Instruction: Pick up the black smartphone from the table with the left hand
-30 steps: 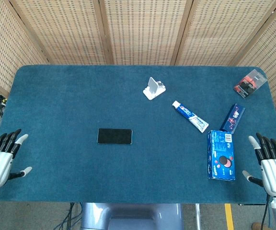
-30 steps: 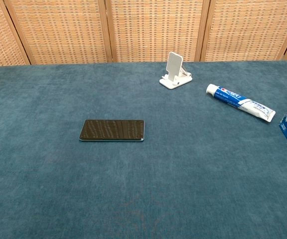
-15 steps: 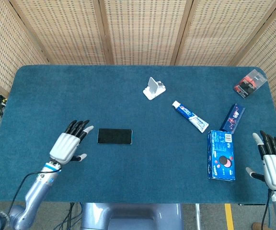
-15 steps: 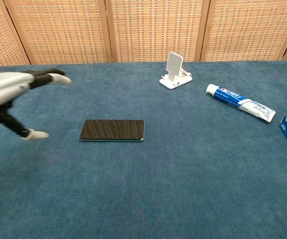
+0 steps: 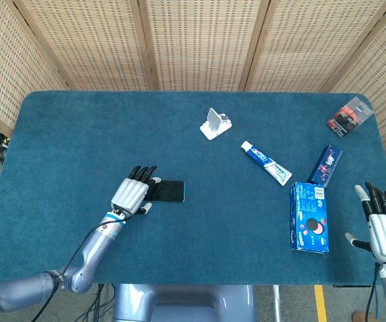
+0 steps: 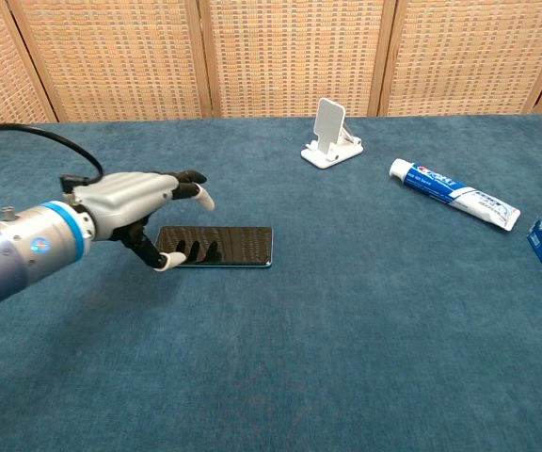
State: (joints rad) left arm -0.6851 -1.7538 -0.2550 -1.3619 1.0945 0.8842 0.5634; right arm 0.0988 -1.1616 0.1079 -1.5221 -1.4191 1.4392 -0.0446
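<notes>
The black smartphone lies flat on the blue table, left of centre. My left hand hovers over the phone's left end with fingers spread and holds nothing; its thumb reaches down by the phone's near left corner. My right hand stays open at the table's right front edge, far from the phone, and appears only in the head view.
A white phone stand sits behind the phone. To the right lie a toothpaste tube, a blue cookie box, a small blue pack and a red-black packet.
My left hand has swept right from the table's left front edge and now hovers over the phone's left end. The phone has stayed put; my right hand has shifted slightly forward.
</notes>
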